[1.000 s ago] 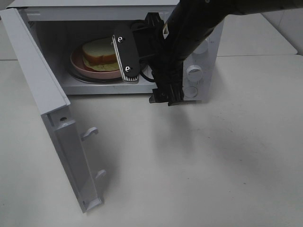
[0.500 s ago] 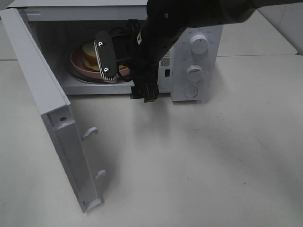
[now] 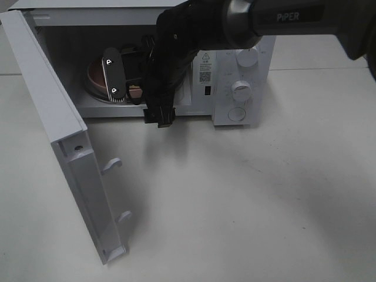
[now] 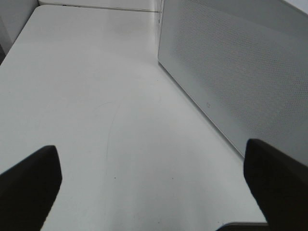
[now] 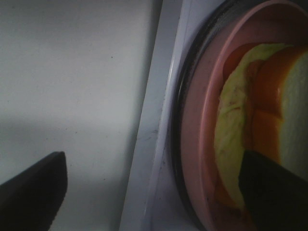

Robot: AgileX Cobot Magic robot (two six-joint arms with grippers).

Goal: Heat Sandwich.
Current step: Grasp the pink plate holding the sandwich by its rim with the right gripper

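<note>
The sandwich (image 5: 240,139) lies on its round pink plate (image 5: 196,144) on the glass turntable inside the open white microwave (image 3: 241,88); the right wrist view shows red and pale yellow-green filling. My right gripper (image 5: 154,192) is open at the oven's mouth, with one finger (image 5: 272,192) over the sandwich and the other (image 5: 33,192) outside the sill. From above, the right gripper (image 3: 124,79) hides the sandwich and only the plate's edge (image 3: 93,75) shows. My left gripper (image 4: 154,192) is open and empty above the table, beside a white perforated microwave panel (image 4: 240,72).
The microwave door (image 3: 59,117) stands swung out to the left, its latch hooks (image 3: 111,165) pointing right. Knobs (image 3: 241,89) sit on the control panel at the oven's right. The white table (image 3: 235,205) stretches in front.
My right arm has swung left across the oven's opening, and its gripper now covers the sandwich in the high view. The plate and door have not moved.
</note>
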